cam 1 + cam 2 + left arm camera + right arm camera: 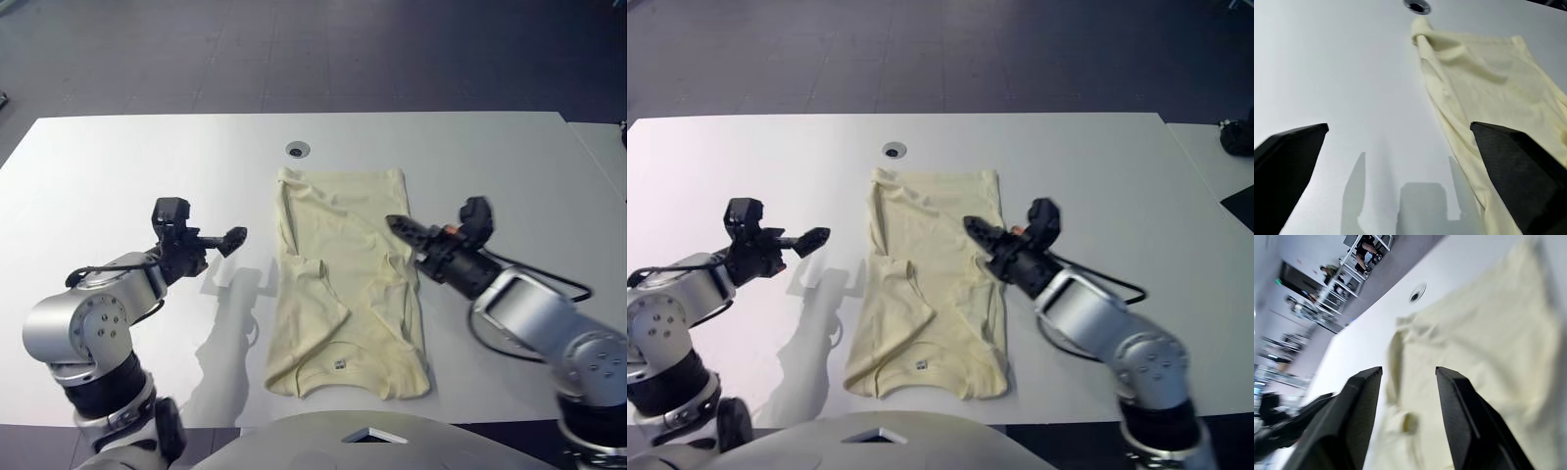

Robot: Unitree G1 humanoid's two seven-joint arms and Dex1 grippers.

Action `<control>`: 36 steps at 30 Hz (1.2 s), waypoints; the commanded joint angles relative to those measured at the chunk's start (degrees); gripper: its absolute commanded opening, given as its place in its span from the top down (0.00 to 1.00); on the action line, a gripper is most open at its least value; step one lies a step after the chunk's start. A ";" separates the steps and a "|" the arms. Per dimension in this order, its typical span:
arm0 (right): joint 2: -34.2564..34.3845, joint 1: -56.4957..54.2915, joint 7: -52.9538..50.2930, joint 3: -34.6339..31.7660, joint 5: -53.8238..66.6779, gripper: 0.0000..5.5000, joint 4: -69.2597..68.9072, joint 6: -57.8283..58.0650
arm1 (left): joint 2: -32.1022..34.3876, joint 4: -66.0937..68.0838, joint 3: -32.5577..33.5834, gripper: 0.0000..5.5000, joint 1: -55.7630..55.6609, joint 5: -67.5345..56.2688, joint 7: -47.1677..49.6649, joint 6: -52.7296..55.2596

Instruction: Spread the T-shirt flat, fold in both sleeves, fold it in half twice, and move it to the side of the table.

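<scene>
A pale yellow T-shirt (pixel 343 284) lies lengthwise in the middle of the white table (pixel 118 157), narrow and wrinkled, with both sleeves folded in over the body and the collar at the near end. My left gripper (pixel 233 240) hovers left of the shirt over bare table, a short gap from its edge. The left wrist view shows this gripper (pixel 1399 126) open wide, with the shirt (pixel 1488 83) ahead. My right gripper (pixel 397 225) hangs above the shirt's right part, and in its wrist view (pixel 1409 369) its fingers stand open with nothing between them.
A round cable hole (pixel 298 149) sits in the table just beyond the shirt's far edge. Bare tabletop stretches to the left and right of the shirt. A second table (pixel 609 147) adjoins at the right. Dark floor lies beyond the far edge.
</scene>
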 commanded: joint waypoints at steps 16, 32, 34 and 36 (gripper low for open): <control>-38.37 46.70 72.29 -1.29 -94.96 0.07 4.81 -38.06 | 30.47 9.11 -22.01 0.02 37.93 33.41 -30.08 -77.51; -19.06 27.11 75.08 18.43 -115.12 0.02 12.08 -53.11 | 28.07 16.18 -35.27 0.14 37.63 55.85 -21.81 -102.95; -17.94 26.59 75.31 19.17 -115.83 0.07 12.51 -53.41 | 28.10 16.75 -35.85 0.21 37.14 56.72 -21.72 -103.38; -17.08 26.41 75.43 19.79 -116.30 0.13 12.78 -53.55 | 28.34 17.40 -36.21 0.27 36.50 57.41 -21.60 -104.25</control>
